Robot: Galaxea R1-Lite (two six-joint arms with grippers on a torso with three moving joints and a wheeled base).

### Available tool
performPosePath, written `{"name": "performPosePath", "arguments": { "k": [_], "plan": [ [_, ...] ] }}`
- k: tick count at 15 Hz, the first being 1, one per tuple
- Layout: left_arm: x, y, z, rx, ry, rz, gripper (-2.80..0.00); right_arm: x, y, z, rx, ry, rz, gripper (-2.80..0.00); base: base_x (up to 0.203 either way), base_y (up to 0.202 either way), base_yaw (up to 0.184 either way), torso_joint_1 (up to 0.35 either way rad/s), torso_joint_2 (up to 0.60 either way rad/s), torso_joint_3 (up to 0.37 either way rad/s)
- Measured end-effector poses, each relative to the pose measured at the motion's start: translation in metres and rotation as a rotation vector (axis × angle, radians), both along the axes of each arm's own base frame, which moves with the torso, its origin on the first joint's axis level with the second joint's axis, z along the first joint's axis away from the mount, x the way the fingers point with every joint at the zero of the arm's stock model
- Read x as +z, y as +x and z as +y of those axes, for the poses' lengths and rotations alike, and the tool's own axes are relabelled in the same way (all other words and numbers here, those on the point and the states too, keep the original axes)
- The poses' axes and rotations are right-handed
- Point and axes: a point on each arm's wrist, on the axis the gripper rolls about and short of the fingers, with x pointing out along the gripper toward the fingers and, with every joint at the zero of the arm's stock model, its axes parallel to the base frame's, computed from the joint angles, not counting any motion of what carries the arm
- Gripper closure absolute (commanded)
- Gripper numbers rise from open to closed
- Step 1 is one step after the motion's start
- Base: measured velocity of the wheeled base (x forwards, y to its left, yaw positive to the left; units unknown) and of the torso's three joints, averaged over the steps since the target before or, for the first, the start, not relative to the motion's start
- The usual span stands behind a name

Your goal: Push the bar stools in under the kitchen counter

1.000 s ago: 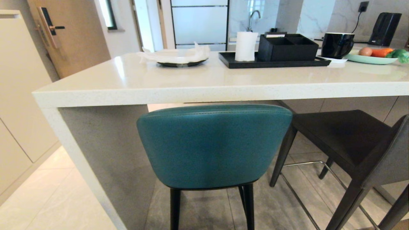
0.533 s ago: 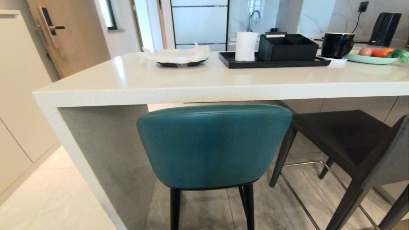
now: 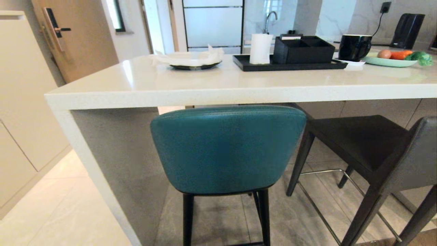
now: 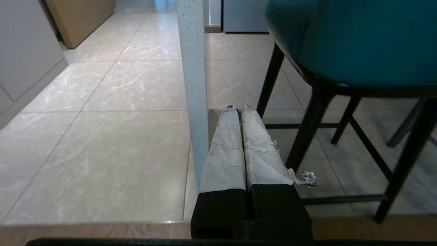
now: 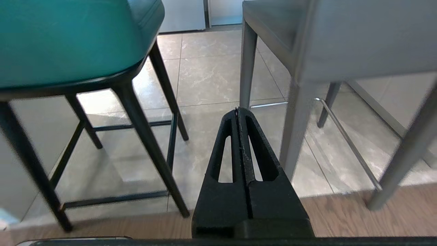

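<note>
Beige cabinets [image 3: 20,102] far left on my head feed. Kitchen counter [image 3: 218,90] slab spans frame, end panel [image 3: 112,171] dropping to floor. Teal stool [image 3: 227,148] dead centre, back just under slab edge, seat tucked beneath. Grey stool [image 3: 372,150] right of it, angled, back standing clear of counter edge. Left gripper [image 4: 238,109] low beside end panel, taped fingers pressed together, empty. Right gripper [image 5: 238,111] low between the two stools, jaws closed, nothing held.
</note>
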Motion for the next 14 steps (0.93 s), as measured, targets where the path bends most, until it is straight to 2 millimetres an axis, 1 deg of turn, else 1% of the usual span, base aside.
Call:
{"name": "performPosePath", "arguments": {
  "k": [10,11,14],
  "plan": [
    [0.0001,0.0,0.0,0.0,-0.002,-0.001,0.0,0.0,0.0,0.0,0.0,0.001,0.0,0.0,-0.197,0.0,-0.002,0.003,0.0,0.001],
    [0.0002,0.0,0.0,0.0,-0.002,-0.002,0.0,0.0,0.0,0.0,0.0,0.001,0.0,0.0,-0.104,0.0,-0.001,-0.005,0.0,0.004],
    [0.0002,0.0,-0.0001,0.0,-0.002,-0.002,0.0,0.0,0.0,0.0,0.0,0.002,0.0,0.0,0.0,0.0,0.0,0.0,0.0,0.0]
  ]
}}
